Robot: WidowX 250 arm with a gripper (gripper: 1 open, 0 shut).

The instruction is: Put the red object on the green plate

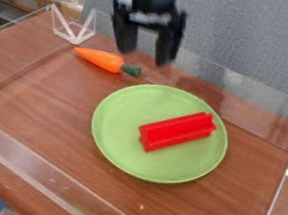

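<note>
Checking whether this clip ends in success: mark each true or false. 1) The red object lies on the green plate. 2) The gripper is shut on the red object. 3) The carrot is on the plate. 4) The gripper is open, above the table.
1) True: the red object lies flat on the green plate.
2) False: the gripper holds nothing and is well clear of it.
3) False: the carrot lies on the table, beside the plate.
4) True.
</note>
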